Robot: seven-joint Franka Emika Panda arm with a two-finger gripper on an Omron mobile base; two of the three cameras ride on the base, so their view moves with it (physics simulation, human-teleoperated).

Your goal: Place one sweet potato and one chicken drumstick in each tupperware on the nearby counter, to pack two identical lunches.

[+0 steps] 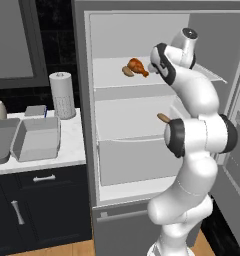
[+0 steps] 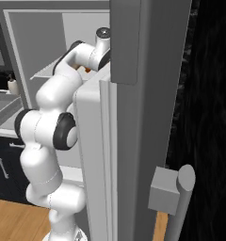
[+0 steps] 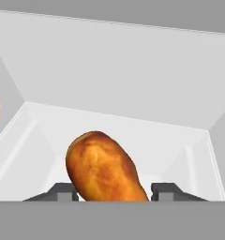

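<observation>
Left base view: taken from behind and to the left of the arm (image 1: pixel 192 165), facing forward into the open fridge (image 1: pixel 142 125), with the tabletop (image 1: pixel 72 145) at left. Right base view: from behind and to the right, close against the fridge door (image 2: pixel 129 141), sharing the arm and upper shelf (image 2: pixel 49 73). Hand view: looks along the end effector (image 3: pixel 114 192), very near a chicken drumstick (image 3: pixel 102 168) between its fingertips.
</observation>
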